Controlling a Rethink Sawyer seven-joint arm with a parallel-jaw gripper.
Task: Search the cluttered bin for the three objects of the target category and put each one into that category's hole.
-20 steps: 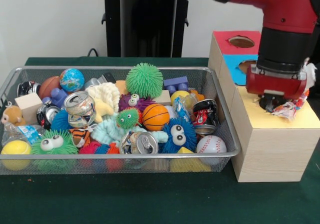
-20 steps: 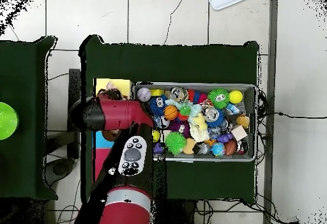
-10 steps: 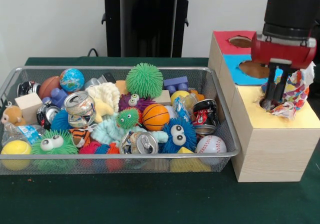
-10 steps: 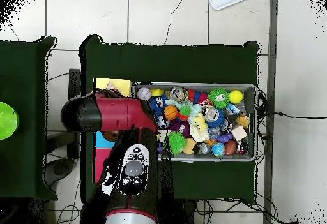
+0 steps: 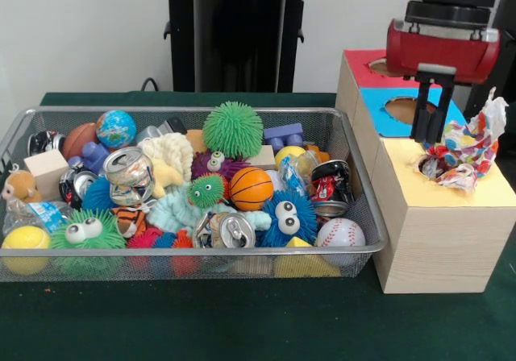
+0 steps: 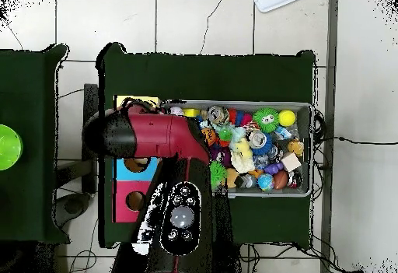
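A crumpled colourful wrapper [image 5: 465, 150] lies on the yellow top [image 5: 411, 185] of the wooden box, over its hole and sticking up out of it. My gripper [image 5: 430, 133] hangs just above and to the left of the wrapper, closed and holding nothing. The wire bin [image 5: 360, 190] to the left holds crushed cans [image 5: 127, 170], spiky toys [image 5: 233, 129], balls [image 5: 251, 188] and more wrappers. In the overhead view the red arm [image 6: 155, 134] covers the gripper and part of the box; a yellow corner [image 6: 134, 101] and the blue and red sections show.
The box also has a blue section with a hole [image 5: 403, 108] and a red section with a hole [image 5: 389, 67] behind it. The bin [image 6: 305, 108] stands close beside the box on the green cloth [image 5: 242, 321]. A black pedestal [image 5: 234, 39] stands behind.
The gripper has risen from the yellow hole and let go of the wrapper, which stays on the box. The arm has come nearer the camera in the overhead view.
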